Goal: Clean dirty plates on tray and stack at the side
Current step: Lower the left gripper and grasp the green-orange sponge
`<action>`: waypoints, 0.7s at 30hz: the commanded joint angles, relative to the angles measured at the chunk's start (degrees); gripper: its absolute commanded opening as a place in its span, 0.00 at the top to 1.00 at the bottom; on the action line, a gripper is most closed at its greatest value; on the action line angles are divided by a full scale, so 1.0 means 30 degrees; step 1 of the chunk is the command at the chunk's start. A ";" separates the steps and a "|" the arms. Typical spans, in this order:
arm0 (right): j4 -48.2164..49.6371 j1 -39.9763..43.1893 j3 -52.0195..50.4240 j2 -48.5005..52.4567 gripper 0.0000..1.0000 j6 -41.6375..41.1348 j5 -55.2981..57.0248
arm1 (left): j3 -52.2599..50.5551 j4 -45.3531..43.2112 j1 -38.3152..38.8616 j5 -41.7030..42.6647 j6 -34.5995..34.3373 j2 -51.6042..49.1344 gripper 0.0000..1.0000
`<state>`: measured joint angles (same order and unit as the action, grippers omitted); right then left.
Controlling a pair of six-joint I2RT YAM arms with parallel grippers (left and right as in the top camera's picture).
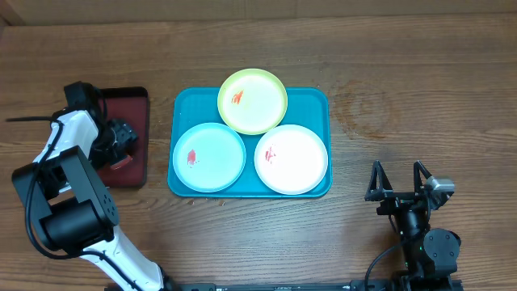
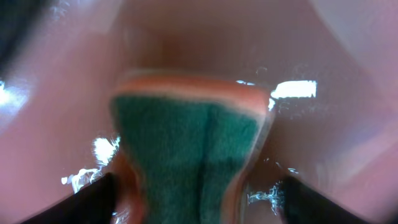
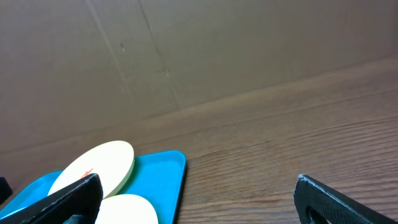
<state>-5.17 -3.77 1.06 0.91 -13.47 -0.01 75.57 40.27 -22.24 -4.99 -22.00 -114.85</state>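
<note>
Standing wide and empty, the right pincer (image 1: 397, 171) is seen nearest. The left pincer (image 2: 199, 202) is held wide astride a green sponge (image 2: 189, 143) on the dark red tray (image 1: 133, 101). Within the turquoise tray (image 1: 182, 101), light blue plate (image 1: 208, 157) and white plate (image 1: 292, 159) are set near, yellow-green plate (image 1: 252, 100) beyond, all red-smeared.

This is a robotics lab bench set up for manipulation trials. 2 robot arms, the white-and-black left arm (image 1: 73, 194) and the black right arm (image 1: 420, 234), stand at the near edge of a wood-grain table (image 1: 404, 73). A black cable (image 1: 32, 120) trails off the left one. In the right wrist view, a plain brown, creased board (image 3: 186, 50) closes off the back of the table. The props look staged. A yellow-green plate (image 1: 252, 101), a light blue plate (image 1: 208, 158) and a white plate (image 1: 291, 159), all 3 plastic and each with a small red smear, sit on a turquoise tray (image 1: 311, 97). A green-and-orange sponge (image 2: 186, 155) lies in a dark red tray (image 1: 133, 101).
</note>
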 commanded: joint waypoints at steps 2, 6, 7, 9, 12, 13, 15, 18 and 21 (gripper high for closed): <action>0.0109 0.0087 -0.0197 -0.0080 0.00 -0.0029 -0.0022 | 0.0219 0.0182 -0.0117 -0.0007 0.0044 -0.0619 0.59; 0.0109 0.0087 -0.0197 -0.0080 0.00 -0.0029 -0.0022 | 0.0255 0.0350 -0.0117 -0.0036 0.0051 -0.0568 0.96; 0.0109 0.0087 -0.0197 -0.0080 0.00 -0.0029 -0.0022 | 0.0270 0.0342 -0.0117 -0.0036 0.0051 -0.0568 0.96; 0.0109 0.0087 -0.0197 -0.0080 0.00 -0.0029 -0.0022 | 0.0277 0.0138 -0.0117 -0.0044 0.0051 -0.0568 0.91; 0.0109 0.0087 -0.0197 -0.0080 0.00 -0.0029 -0.0022 | 0.0277 -0.0729 -0.0117 -0.0277 0.0051 -0.0568 0.00; 0.0109 0.0087 -0.0197 -0.0080 0.00 -0.0029 -0.0022 | 0.0277 -0.1035 -0.0117 -0.0561 0.0051 -0.0568 0.00; 0.0109 0.0087 -0.0197 -0.0080 0.00 -0.0029 -0.0022 | 0.0277 -0.1552 -0.0117 -0.1137 0.0058 -0.0568 0.00; 0.0109 0.0087 -0.0197 -0.0080 0.00 -0.0029 -0.0022 | 0.0277 -0.2091 -0.0117 -0.2135 0.0058 -0.0568 0.00; 0.0109 0.0087 -0.0197 -0.0080 0.00 -0.0029 -0.0022 | 0.0277 -0.2339 -0.0117 -0.2266 0.0051 -0.0568 0.33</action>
<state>-5.19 -3.77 1.06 0.91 -13.50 -0.03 75.90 33.63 -22.24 -8.91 -22.33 -115.44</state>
